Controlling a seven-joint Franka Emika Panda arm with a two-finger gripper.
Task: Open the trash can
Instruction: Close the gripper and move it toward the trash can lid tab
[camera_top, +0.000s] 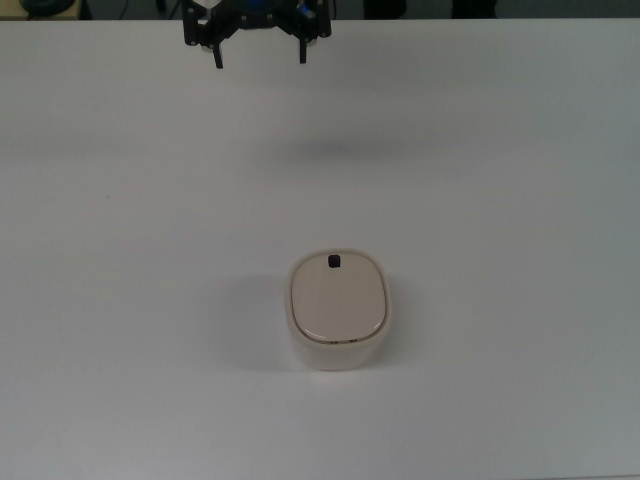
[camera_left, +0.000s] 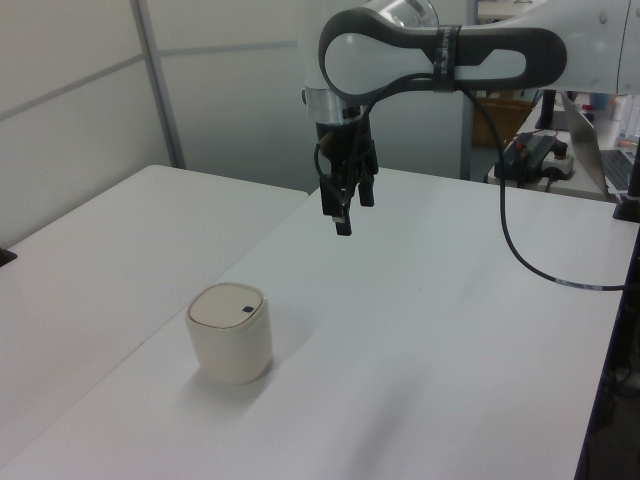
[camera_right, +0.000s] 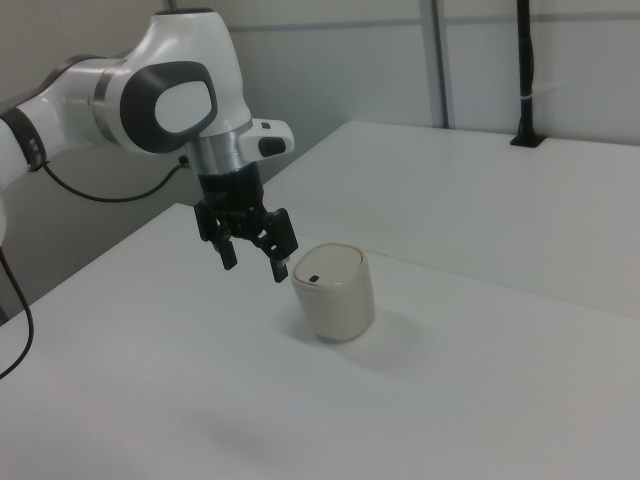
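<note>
The trash can (camera_top: 338, 310) sits upright on the white table (camera_top: 120, 250), a little toward the top view's lower middle, lid (camera_top: 337, 298) flat and closed. Its small black button (camera_top: 333, 262) sits at the lid edge nearest the arm. The gripper (camera_top: 259, 52) hangs up at the top view's upper edge, well apart from the bin, and in the air above the table rather than on it. Its two black fingers (camera_top: 218, 55) stand spread, nothing between them. In the right view the gripper (camera_right: 254, 262) seems to hover just beside the bin's rim (camera_right: 332, 272), though that closeness is probably only the angle. In the left view the white arm (camera_left: 440, 50) reaches in from the right, gripper (camera_left: 345, 215) pointing down.
</note>
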